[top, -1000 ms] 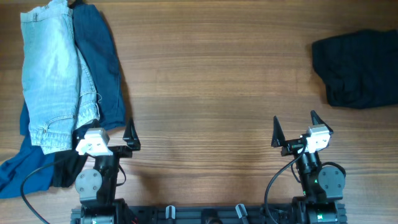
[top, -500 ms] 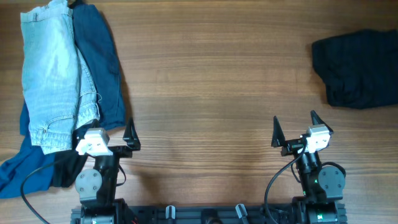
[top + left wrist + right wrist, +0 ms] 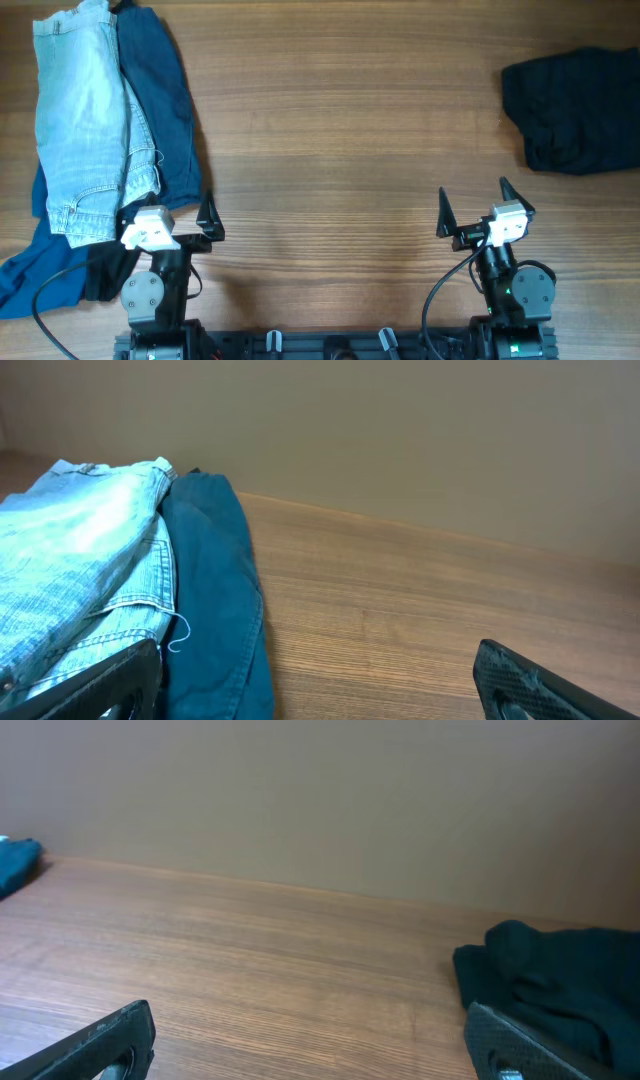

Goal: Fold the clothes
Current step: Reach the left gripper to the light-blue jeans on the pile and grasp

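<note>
Lying at ten o'clock on the table (image 3: pixel 330 120), the denim shorts (image 3: pixel 85 130) rest on top of a navy garment (image 3: pixel 165 100), with a black garment (image 3: pixel 575 110) at two o'clock. The left gripper (image 3: pixel 168 212) at seven o'clock and the right gripper (image 3: pixel 474 200) at five both stand wide open, holding nothing.

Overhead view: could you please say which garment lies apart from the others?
The crumpled black garment at the right; the faded blue denim shorts and dark navy garment overlap.
</note>
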`<move>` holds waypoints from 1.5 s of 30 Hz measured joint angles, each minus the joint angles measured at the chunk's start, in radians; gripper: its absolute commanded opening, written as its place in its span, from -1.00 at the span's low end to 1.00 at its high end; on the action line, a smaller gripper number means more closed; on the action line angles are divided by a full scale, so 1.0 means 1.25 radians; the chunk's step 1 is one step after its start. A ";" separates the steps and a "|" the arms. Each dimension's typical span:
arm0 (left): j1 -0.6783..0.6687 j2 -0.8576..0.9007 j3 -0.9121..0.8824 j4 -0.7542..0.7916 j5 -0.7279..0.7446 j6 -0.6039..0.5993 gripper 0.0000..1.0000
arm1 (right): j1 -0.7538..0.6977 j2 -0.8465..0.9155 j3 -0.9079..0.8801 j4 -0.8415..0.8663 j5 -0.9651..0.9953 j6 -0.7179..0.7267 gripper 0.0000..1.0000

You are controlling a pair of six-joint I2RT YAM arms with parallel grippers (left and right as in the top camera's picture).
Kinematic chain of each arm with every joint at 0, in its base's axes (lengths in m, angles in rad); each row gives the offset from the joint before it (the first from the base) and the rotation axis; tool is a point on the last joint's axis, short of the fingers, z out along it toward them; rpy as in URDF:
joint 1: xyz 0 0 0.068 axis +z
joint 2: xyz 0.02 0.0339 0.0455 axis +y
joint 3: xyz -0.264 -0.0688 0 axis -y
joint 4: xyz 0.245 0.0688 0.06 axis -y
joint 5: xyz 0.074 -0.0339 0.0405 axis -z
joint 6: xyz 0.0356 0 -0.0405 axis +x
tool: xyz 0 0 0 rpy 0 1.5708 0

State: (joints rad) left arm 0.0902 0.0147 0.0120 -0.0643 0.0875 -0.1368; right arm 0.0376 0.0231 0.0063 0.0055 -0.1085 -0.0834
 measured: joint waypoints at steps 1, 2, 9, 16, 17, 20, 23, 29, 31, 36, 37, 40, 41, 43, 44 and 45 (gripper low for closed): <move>0.000 0.000 0.000 0.000 -0.001 0.000 1.00 | 0.000 0.000 0.000 0.002 -0.005 0.002 1.00; 0.000 0.000 0.000 0.000 -0.001 0.000 1.00 | 0.000 0.000 0.000 0.007 -0.012 0.003 1.00; 0.000 0.000 0.000 0.034 0.036 0.000 1.00 | 0.000 0.002 0.000 0.124 -0.033 0.113 0.99; 0.000 0.010 0.002 0.036 0.054 -0.072 0.99 | 0.000 0.020 0.018 0.109 -0.054 0.193 1.00; 0.000 0.023 0.006 0.034 0.054 -0.082 1.00 | 0.000 0.039 0.033 0.108 -0.056 0.196 0.99; 0.000 0.096 0.044 0.032 0.054 -0.105 0.99 | 0.000 0.110 0.080 0.117 -0.057 0.198 1.00; 0.000 0.189 0.108 0.032 0.055 -0.112 1.00 | 0.000 0.219 0.134 0.123 -0.060 0.198 0.99; 0.000 0.430 0.317 -0.140 0.072 -0.118 0.99 | 0.000 0.468 0.300 0.085 -0.120 0.189 1.00; 0.000 0.509 0.411 -0.212 0.074 -0.117 1.00 | 0.000 0.558 0.395 0.022 -0.146 0.182 1.00; 0.000 0.755 0.757 -0.476 0.077 -0.107 0.99 | 0.000 0.818 0.725 -0.239 -0.197 0.152 1.00; 0.000 0.783 0.802 -0.512 0.078 -0.102 0.99 | 0.000 0.866 0.788 -0.283 -0.204 0.148 0.99; 0.000 0.908 0.964 -0.641 0.077 -0.063 1.00 | 0.000 0.989 0.926 -0.337 -0.222 0.144 0.99; 0.000 0.949 1.006 -0.663 0.078 -0.048 1.00 | 0.000 1.013 0.944 -0.333 -0.228 0.150 0.99; 0.000 0.997 1.033 -0.676 0.078 -0.033 0.99 | -0.001 1.044 0.956 -0.332 -0.246 0.158 1.00; 0.000 1.016 1.035 -0.684 0.078 -0.028 1.00 | -0.001 1.053 0.956 -0.334 -0.255 0.160 1.00; 0.000 1.030 1.035 -0.690 0.077 -0.024 1.00 | -0.002 1.066 0.956 -0.334 -0.268 0.160 1.00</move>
State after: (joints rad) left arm 0.0902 1.3018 1.3064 -0.9268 0.1841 -0.1669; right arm 0.0357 1.3552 1.2011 -0.4118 -0.4435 0.1169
